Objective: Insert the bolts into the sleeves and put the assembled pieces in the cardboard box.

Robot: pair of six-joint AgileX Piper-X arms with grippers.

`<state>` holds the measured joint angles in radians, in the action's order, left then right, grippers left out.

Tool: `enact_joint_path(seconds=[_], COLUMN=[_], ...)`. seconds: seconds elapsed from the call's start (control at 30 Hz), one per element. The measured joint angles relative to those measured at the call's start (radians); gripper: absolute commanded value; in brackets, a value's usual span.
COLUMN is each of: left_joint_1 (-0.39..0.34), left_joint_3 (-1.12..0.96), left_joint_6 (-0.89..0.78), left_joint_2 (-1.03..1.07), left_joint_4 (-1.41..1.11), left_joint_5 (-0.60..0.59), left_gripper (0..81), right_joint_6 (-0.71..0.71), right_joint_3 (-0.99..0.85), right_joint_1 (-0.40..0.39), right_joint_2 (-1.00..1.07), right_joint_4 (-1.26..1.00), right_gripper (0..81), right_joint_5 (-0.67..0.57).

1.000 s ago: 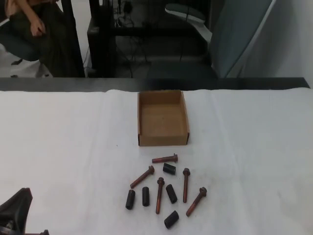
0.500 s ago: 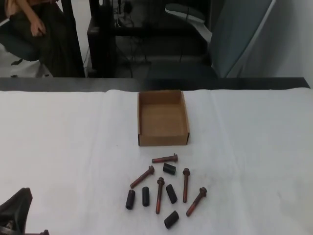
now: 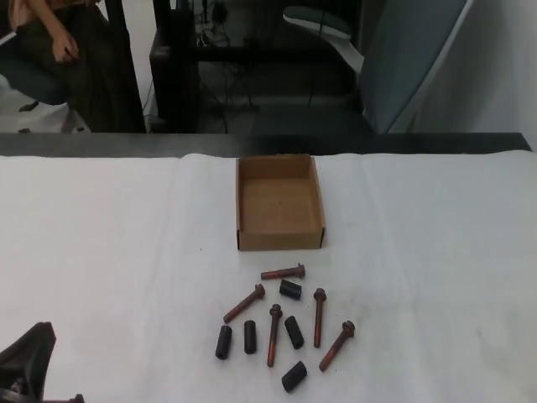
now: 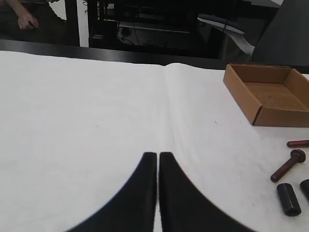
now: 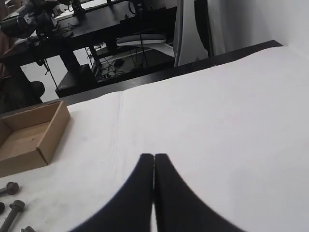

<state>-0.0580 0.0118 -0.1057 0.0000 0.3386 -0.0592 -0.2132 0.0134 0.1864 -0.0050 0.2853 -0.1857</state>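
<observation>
Nothing assembled yet: five bolts (image 3: 273, 336) and five sleeves (image 3: 250, 337) lie loose on the bench (image 3: 101, 252) near the empty cardboard box (image 3: 280, 239), with left gripper (image 4: 158, 156) and right gripper (image 5: 154, 157) fingers pressed together on nothing.

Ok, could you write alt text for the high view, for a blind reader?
Five reddish bolts and five black sleeves lie loose, unassembled, on a white bench, nearer the camera than an open cardboard box. Part of an arm shows bottom left.
</observation>
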Motion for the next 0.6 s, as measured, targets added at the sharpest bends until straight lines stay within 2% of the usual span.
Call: enact_joint_path(seconds=[0.47, 0.6], left_joint_1=[0.0, 0.0], left_joint_3=[0.0, 0.0], left_joint_6=[-0.002, -0.059], left_joint_2=[0.0, 0.0], left_joint_4=[-0.016, -0.016], left_joint_5=[-0.01, -0.016], left_gripper=[1.7, 1.7], right_joint_6=[0.0, -0.033], right_joint_3=[0.0, 0.0], right_joint_1=[0.0, 0.0], right_joint_2=[0.0, 0.0], right_joint_4=[0.0, -0.008], right_gripper=[0.6, 0.6], right_joint_5=[0.0, 0.0])
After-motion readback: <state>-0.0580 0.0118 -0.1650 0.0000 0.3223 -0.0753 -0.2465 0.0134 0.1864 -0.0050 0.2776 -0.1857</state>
